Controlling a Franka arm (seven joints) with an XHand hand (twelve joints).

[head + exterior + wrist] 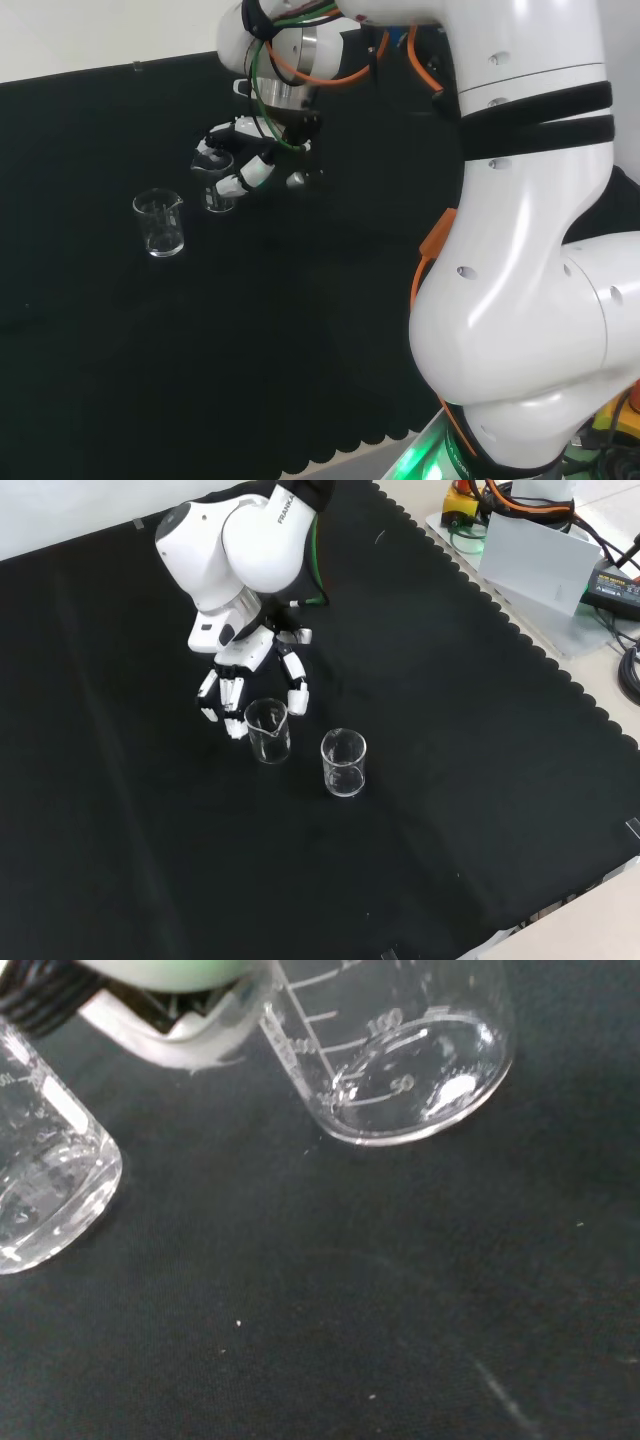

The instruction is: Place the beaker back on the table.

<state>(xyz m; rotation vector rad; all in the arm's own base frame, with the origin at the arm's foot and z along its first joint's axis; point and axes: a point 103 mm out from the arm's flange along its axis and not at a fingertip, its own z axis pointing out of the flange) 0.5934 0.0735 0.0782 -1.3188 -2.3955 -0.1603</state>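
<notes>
Where black cloth (450, 780) lies matte, robot hand (245, 670) fingers spread, apparently released beside clear cylindrical beaker (268, 730); second beaker (344, 763) near.

Glossy white arm links (520, 300), rounded and bulky, ringed by two black bands (535, 118) on the upper link. Small round screw recesses dotted over the shell. Orange cable down beside the arm. Orange and green cables (285, 60) looped around a metallic grey wrist collar (285, 95). Black lettering on the white link (250, 540). Hand (245, 675) with white finger segments, black joints and a black palm.
</notes>
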